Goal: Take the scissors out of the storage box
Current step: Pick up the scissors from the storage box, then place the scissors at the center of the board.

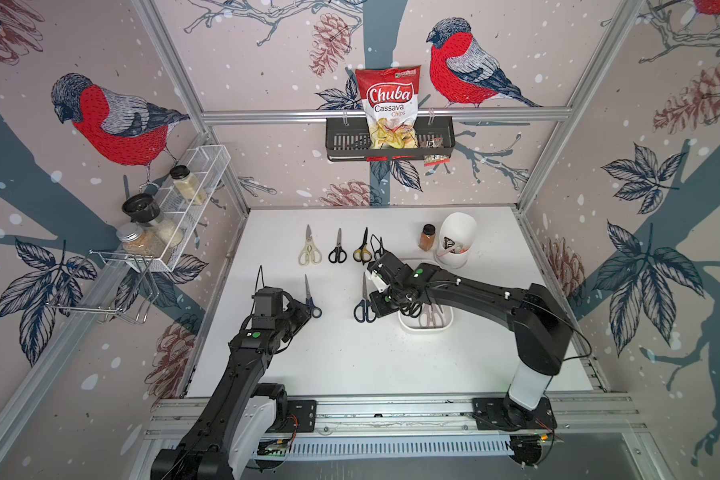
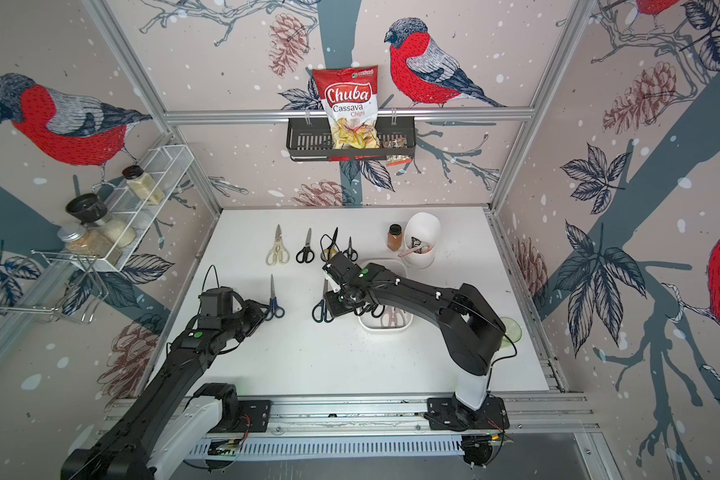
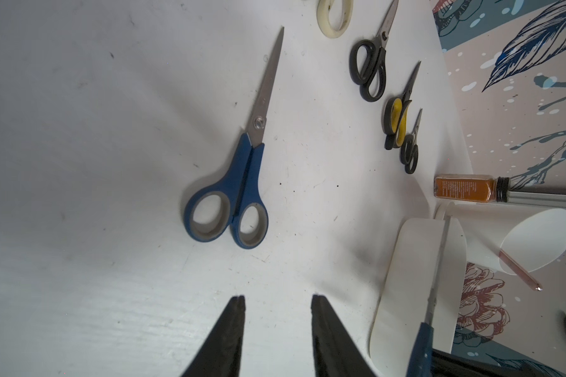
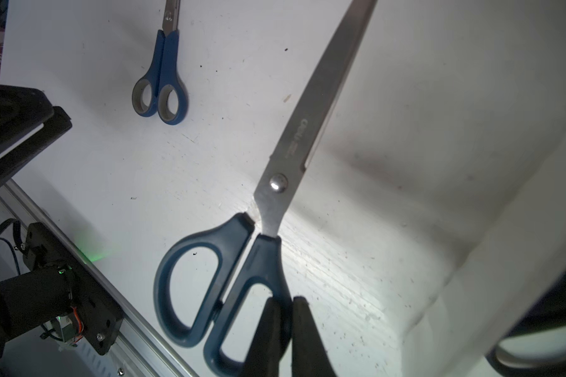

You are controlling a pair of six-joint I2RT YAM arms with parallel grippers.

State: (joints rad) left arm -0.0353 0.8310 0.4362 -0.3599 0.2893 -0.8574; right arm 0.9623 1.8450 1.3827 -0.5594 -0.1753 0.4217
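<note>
Six pairs (image 1: 337, 251) are out; the right hand (image 4: 286, 302) pinches the dark-blue scissors (image 4: 294, 140) left of the storage box (image 1: 427, 328). Release comes next; left hand (image 3: 276, 298) part-open, empty.

4 pairs in a row, frame center, tips toward top: cream pair (image 1: 309, 250), black pair (image 1: 337, 249), black-yellow pair (image 1: 362, 250), small black pair (image 1: 377, 245). Below: blue pair (image 1: 312, 298); dark-blue pair (image 1: 364, 306) just left of white storage box (image 1: 425, 329), pinkish pair (image 1: 431, 318) lying inside.
</note>
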